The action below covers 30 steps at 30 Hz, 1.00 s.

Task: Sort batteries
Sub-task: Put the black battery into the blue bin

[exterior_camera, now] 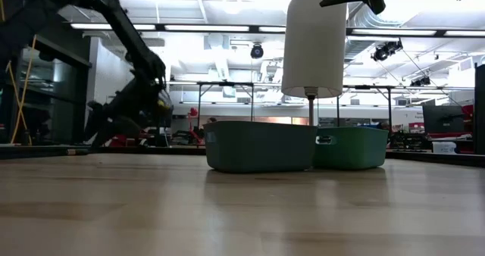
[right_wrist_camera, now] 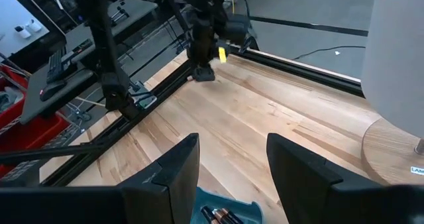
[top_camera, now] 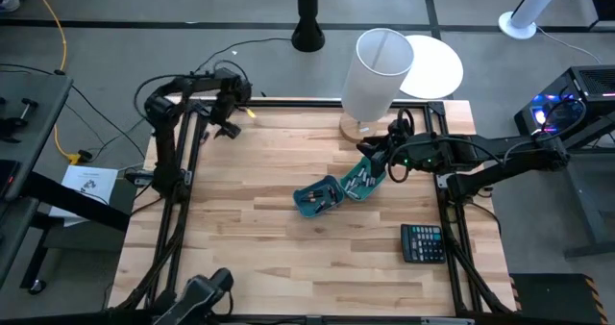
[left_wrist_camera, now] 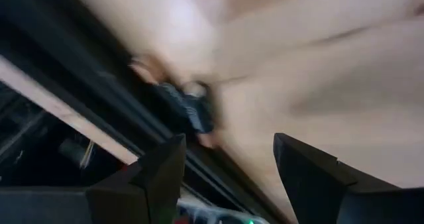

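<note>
1. Left gripper [top_camera: 228, 123] sits at the table's [top_camera: 250, 258] far left corner, over the frame rail. Fingers [left_wrist_camera: 159, 168] are spread with a clear gap, nothing between them.
2. Two small teal bins at table centre, touching: left bin [top_camera: 318, 197], right bin [top_camera: 360, 181]. Batteries [top_camera: 361, 180] lie inside both, as thin dark and light cylinders. In the right wrist view a few batteries [right_wrist_camera: 218, 215] show in the bin below the fingers.
3. Right gripper [top_camera: 377, 157] is high above the right bin's far end. Fingers [right_wrist_camera: 175, 168] stand apart, holding nothing.
4. White lamp [top_camera: 377, 75] on a round wooden base stands behind the bins.
5. Black calculator [top_camera: 422, 242] lies near the right edge, apart from the bins.
</note>
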Each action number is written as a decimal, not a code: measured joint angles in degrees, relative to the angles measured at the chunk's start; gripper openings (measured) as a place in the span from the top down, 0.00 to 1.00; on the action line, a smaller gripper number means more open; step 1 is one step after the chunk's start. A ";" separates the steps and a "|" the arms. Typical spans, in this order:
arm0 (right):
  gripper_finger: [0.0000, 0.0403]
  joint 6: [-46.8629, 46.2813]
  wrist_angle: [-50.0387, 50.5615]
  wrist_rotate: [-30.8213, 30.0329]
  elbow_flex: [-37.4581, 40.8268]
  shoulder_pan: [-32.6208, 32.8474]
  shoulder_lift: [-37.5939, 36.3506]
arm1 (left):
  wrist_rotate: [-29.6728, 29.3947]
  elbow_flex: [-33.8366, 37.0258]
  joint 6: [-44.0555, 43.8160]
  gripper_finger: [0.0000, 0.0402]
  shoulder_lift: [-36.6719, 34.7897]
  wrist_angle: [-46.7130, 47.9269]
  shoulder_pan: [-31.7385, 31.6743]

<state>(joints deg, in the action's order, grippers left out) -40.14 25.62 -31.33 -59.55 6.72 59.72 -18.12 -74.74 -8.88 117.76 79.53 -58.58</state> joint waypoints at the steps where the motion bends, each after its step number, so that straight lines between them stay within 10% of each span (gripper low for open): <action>1: 0.57 0.01 0.02 0.02 0.00 0.00 0.02 | 0.33 0.02 0.21 0.45 1.62 0.35 0.03; 15: 0.57 -1.62 0.73 0.27 0.00 0.00 0.02 | -2.89 -3.34 15.16 0.58 5.81 1.09 0.45; 30: 0.57 -3.56 0.71 0.26 0.00 0.04 0.02 | -2.49 -3.59 9.07 0.58 6.16 1.54 0.17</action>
<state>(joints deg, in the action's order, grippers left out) -43.70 26.33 -31.07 -59.55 6.76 59.75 -20.61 -78.33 0.19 123.92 81.07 -58.40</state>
